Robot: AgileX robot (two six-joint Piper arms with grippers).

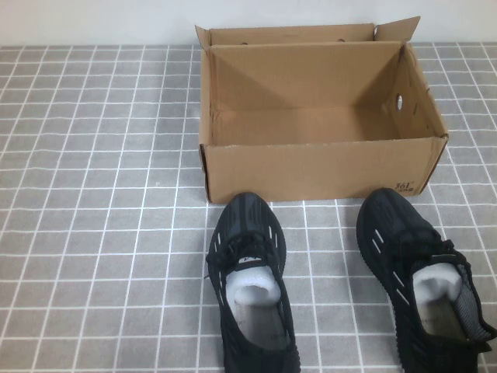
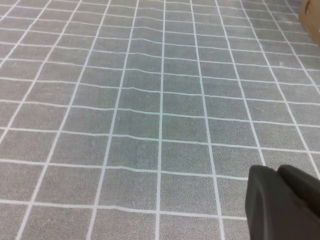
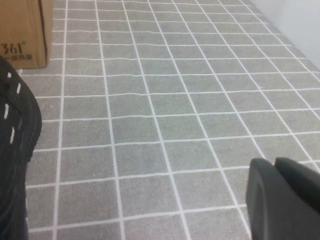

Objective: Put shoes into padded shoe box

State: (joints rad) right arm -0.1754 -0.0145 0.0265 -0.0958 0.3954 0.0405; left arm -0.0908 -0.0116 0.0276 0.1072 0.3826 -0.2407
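Shoes (image 1: 251, 295) by box (image 1: 311, 171); L jaws (image 2: 282, 202), R jaws (image 3: 282, 200) off-table

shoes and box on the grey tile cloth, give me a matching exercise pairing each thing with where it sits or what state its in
Things:
1. brown corrugated cardboard box
2. black knit sneaker with white dash stripes on the robot's left
3. matching black knit sneaker on the robot's right
4. small round hole

Places or states:
A. in the box's right side wall
B. in front of the box's right corner, toe angled left
C. open, nothing inside
D. in front of the box's left half

Neither hand shows in the high view; the left hand and right hand hold nothing.

Pairs: 1-C, 2-D, 3-B, 4-A
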